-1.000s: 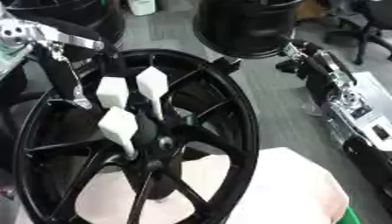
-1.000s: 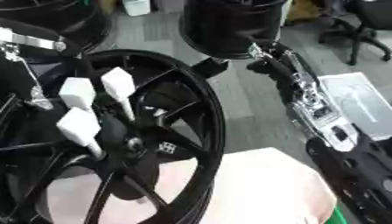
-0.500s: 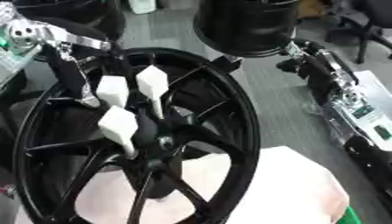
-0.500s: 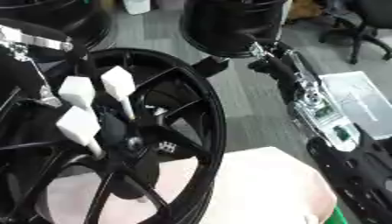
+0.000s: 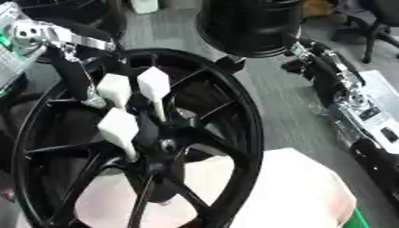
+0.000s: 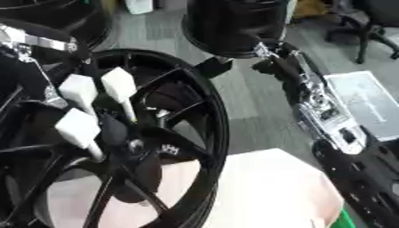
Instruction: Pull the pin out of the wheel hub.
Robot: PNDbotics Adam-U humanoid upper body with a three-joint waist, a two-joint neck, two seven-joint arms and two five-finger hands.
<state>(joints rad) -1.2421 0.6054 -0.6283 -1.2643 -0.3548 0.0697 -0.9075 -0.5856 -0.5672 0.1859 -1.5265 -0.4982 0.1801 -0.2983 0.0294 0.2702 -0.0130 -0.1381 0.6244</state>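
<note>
left eye view: the left hand (image 5: 128,104) comes in from the upper left on a silver-jointed arm, its white-tipped fingers (image 5: 153,84) spread out straight over the spokes of the black wheel (image 5: 234,111). they are curled round nothing. just right of the lowest fingertip sits a white cube-headed pin; farther off to the lower right is the wheel hub (image 5: 165,144), with a small pale round spot at its centre. the hand is near the pin but not closed on anything, so the pull looks not yet begun: reaching is about done, while grasping and drawing the pin out are left.

right eye view: the same hand shows its fingers apart, the lowest tip close beside a white cube-headed pin and apart from it. the right arm (image 6: 311,95) runs down the right side, well away from the left hand and the wheel. its hand (image 6: 265,51) appears to lie at the upper end near the wheel's rim, and whether its fingers are apart or together i cannot tell. under the wheel, below the left hand, lies a pinkish cloth (image 6: 265,187).
</note>
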